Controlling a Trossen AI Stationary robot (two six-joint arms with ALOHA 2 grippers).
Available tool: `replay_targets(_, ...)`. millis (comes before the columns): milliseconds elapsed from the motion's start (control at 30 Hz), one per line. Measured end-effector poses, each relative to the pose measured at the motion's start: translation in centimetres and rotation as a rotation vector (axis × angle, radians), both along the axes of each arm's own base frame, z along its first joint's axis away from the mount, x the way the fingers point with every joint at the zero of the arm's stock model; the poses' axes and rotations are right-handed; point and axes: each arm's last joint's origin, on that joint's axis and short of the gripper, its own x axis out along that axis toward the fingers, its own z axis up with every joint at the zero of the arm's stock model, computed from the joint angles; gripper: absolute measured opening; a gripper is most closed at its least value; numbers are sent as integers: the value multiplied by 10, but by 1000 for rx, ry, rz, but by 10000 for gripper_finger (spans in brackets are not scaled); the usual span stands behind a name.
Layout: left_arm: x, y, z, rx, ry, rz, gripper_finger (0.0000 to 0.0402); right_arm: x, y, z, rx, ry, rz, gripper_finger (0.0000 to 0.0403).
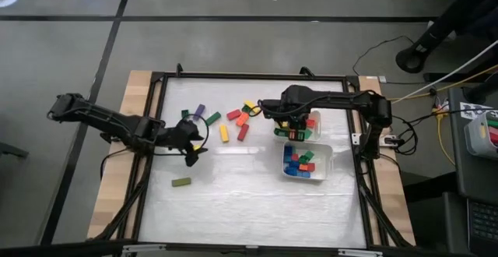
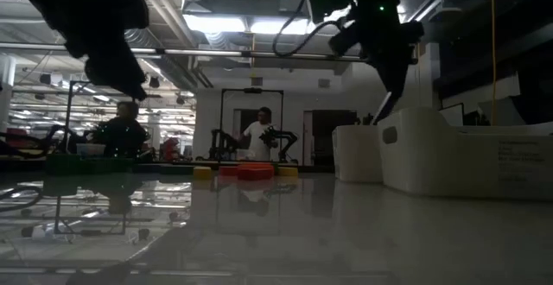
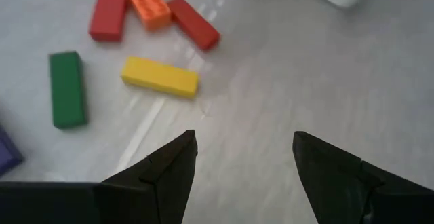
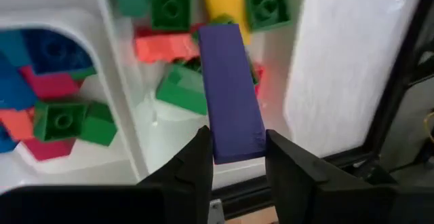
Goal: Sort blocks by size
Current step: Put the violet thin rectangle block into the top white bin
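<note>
Long purple block [image 4: 234,91] held above a tray of blocks, loose blocks [image 1: 233,121] scattered mid-table, green bar [image 1: 181,182] apart

Overhead, low, perhaps two close wrist-cams.

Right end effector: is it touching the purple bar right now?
Touching. The right wrist view shows the right end effector with both fingers pressed against the sides of the purple bar, above the tray of blocks.
</note>
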Motion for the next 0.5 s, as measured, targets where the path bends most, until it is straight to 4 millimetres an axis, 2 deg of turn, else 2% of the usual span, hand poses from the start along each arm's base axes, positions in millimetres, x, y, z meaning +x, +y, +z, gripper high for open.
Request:
replay_targets(133, 8, 8, -1, 17, -22, 36, 232, -2, 0, -8, 6, 30, -8, 115)
replay_targets(300, 22, 19, -2, 65, -54, 50, 232, -2, -1, -8, -28, 26, -48, 119)
replay_targets(500, 38, 32, -14, 64, -38, 127, 232, -2, 0, -8, -20, 25, -53, 162)
